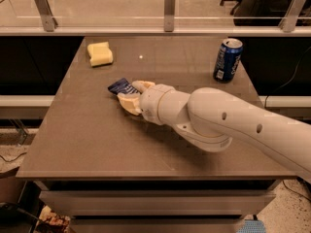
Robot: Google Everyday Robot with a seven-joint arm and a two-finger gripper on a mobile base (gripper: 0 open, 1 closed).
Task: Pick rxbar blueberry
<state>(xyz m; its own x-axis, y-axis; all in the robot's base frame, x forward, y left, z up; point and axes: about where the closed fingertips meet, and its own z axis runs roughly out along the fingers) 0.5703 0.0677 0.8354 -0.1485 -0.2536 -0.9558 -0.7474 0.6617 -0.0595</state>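
Snack bar: held in the gripper just above the worktop, left of centre and nearer the far edge than the near one. Sat just left of the gripper, its right end tucked into the gripper's mouth. Seemed to run lengthwise left to right, roughly in line with the arm, which reached in low from the near-right corner. Gripper was clamped onto the bar. Kept well apart: sponge toward the far-left corner, can toward the far-right.
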